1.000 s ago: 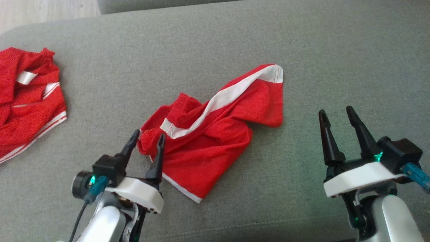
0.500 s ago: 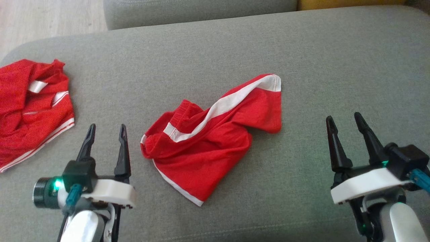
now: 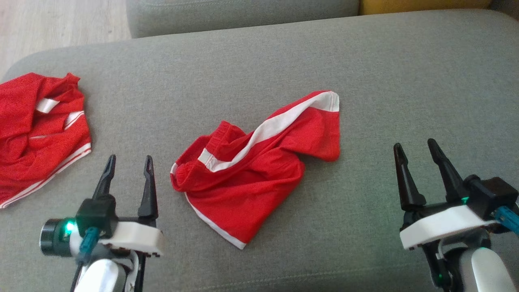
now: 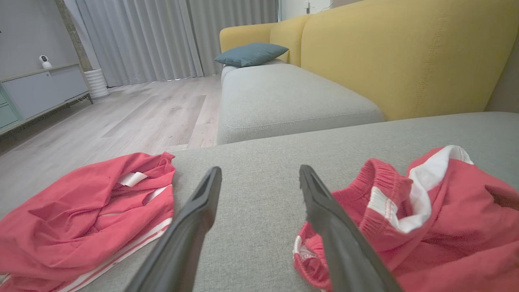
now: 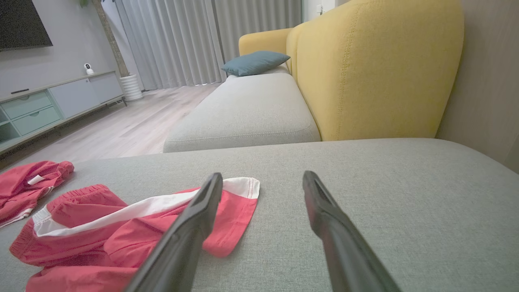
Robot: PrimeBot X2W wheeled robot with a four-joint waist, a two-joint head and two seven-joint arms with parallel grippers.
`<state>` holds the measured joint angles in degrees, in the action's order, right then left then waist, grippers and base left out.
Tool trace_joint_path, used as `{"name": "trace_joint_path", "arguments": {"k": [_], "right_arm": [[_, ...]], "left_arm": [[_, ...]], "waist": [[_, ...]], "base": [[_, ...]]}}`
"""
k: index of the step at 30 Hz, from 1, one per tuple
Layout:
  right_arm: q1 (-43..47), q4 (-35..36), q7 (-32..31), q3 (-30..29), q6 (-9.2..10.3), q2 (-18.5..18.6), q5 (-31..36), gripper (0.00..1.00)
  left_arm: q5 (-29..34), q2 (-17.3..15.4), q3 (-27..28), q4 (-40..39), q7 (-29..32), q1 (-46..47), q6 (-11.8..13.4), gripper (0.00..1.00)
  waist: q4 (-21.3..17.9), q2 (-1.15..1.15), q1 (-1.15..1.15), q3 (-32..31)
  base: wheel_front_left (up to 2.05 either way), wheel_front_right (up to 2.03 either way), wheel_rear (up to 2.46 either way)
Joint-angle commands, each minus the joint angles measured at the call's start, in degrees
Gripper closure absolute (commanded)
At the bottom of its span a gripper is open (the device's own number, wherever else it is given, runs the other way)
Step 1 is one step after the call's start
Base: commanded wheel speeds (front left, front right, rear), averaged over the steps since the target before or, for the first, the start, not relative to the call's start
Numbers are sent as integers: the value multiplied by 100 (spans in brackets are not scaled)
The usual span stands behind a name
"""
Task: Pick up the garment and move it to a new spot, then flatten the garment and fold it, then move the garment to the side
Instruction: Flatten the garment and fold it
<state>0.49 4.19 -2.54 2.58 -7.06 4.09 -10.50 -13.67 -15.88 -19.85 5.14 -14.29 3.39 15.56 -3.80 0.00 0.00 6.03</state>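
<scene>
Red fabric shorts with a white side stripe (image 3: 251, 182): crumpled, lying mid-cushion between your two grippers, touched by neither.

Left gripper (image 3: 130, 157): jaws spread, nothing in them, parked just beside the bunched elastic waistband (image 4: 379, 174).
Right gripper (image 3: 414, 143): jaws likewise spread and empty, well apart from the shorts.

Risks, as judged:
- The waistband end is folded over itself. If you close there you will likely pinch several layers at once. The cloth would then lift as a wad rather than hang open for flattening.
- A second red garment with white trim (image 3: 36, 134) lies near the left gripper on its outer side, and it is the same colour. Drift left and you may pick the wrong piece or drag the two together.
- The grey woven sofa cushion (image 3: 365, 73) looks soft. Drive the fingertips down too hard and they may snag the upholstery along with the cloth.
- That cushion rounds off close behind the second garment. A careless move to that side could send cloth onto the pale wood-plank floor (image 4: 134, 117).

Surroundings: another grey seat cushion (image 4: 284, 97) beyond, a mustard-yellow sofa back (image 4: 405, 52), a teal pillow (image 4: 251, 54), pale grey curtains (image 4: 142, 36), and a low grey-green cabinet (image 4: 40, 89) by the wall.
</scene>
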Motion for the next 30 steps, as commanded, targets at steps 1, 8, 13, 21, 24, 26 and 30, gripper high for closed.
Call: {"name": "trace_joint_path", "arguments": {"k": [1, 8, 13, 21, 24, 26, 30], "right_arm": [[-111, 239, -11, 100, -43, 35, 43, 0], [-168, 234, -31, 134, -43, 32, 20, 0], [-233, 186, -9, 278, -43, 24, -23, 0], [-335, 60, 42, 429, -43, 32, -80, 0], [-370, 27, 49, 475, -43, 55, -96, 0], [-383, 13, 57, 487, -43, 73, -107, 0], [-413, -31, 63, 473, -43, 93, -130, 0]], "left_arm": [[55, -144, 186, -221, -70, 195, -24, 0], [-63, -25, -340, -127, 526, 878, -654, 0], [-316, 150, -671, 130, 1293, 1358, -1098, 0], [-647, 170, -900, 513, 2442, 1702, -1423, 40], [-726, 152, -876, 523, 2573, 1745, -1433, 100], [-737, 137, -863, 503, 2577, 1763, -1423, 100], [-720, 135, -852, 414, 2502, 1793, -1377, 100]], "waist": [[5, 0, 0, 12], [64, 0, 0, 158], [46, 0, 0, 254], [1, 0, 0, 377], [-7, 0, 0, 419], [2, 0, 0, 444], [58, 0, 0, 506]], "base": [[0, 0, 0], [0, 0, 0], [0, 0, 0], [0, 0, 0], [0, 0, 0], [0, 0, 0], [0, 0, 0]]}}
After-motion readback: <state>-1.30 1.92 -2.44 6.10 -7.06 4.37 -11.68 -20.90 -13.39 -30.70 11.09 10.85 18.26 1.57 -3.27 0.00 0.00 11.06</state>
